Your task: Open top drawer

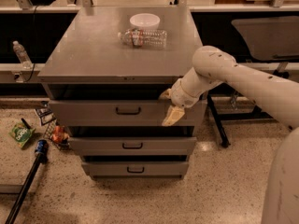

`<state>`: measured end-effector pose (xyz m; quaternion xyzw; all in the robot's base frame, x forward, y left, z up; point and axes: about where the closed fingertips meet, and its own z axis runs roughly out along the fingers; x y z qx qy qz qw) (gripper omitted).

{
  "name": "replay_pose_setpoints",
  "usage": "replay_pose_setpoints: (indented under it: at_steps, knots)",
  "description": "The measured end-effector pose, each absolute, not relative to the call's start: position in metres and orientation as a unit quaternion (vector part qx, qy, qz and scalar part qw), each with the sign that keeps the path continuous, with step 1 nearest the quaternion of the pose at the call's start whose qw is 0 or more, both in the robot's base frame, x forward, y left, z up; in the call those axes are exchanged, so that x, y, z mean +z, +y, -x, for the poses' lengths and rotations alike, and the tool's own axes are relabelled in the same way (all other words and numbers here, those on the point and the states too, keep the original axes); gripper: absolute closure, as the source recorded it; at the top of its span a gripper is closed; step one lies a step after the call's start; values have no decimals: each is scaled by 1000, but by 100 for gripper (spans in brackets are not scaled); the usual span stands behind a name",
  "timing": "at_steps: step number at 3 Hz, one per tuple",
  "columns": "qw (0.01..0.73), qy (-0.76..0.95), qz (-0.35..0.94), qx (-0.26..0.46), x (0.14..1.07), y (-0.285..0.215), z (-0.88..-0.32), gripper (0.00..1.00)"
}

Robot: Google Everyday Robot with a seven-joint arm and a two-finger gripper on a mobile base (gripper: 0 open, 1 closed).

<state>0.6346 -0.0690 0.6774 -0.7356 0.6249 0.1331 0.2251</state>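
The top drawer is the widest grey front of the cabinet, with a dark bar handle at its centre. It stands slightly out from the cabinet, with a dark gap above it. My gripper is at the drawer front's right part, at its upper edge, right of the handle. The white arm comes in from the right.
Two narrower drawers, middle and bottom, sit below. A plastic bottle and a white bowl lie on the cabinet top. Litter and a dark pole are on the floor at left. A table leg stands at right.
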Motion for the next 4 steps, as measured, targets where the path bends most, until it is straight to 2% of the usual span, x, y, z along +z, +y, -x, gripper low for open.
replay_pose_setpoints:
  at_steps: [2,3,4]
  knots:
    - [218,639,726,131,696,-97,-597,87]
    - [199,653,717,140,697,-117,-566,91]
    - [200,656,714,138,703,-120,-562,58]
